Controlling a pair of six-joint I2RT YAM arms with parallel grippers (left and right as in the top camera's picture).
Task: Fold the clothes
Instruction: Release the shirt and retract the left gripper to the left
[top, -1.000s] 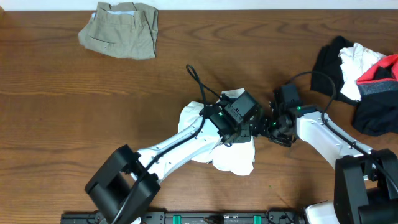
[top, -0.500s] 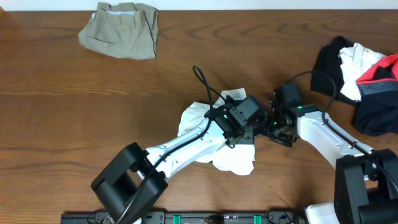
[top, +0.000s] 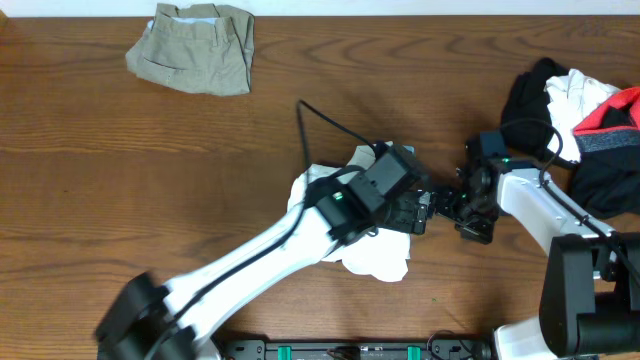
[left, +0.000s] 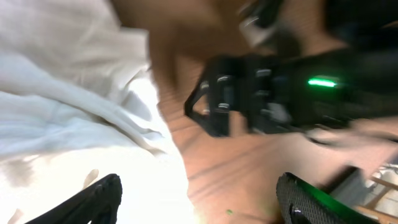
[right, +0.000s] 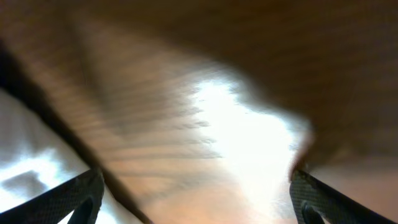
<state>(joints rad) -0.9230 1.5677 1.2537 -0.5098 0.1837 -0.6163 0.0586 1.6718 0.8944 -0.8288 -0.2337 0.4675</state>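
Clothes lie in three spots on the table. A white top sits bunched in the middle near the front, partly under the left arm. A khaki piece lies at the far left. A black, white and red pile waits at the right edge.

The white top looks soft, light and floppy, so it will sag and crease. I would pinch it at a corner or a hem, not in the middle.

The left tool is spread wide and holds nothing. The right tool is spread wide and empty too.

Only the view from above shows all the clothes. The left wrist view shows the top's creases up close. The right wrist view is blurry, mostly wood.
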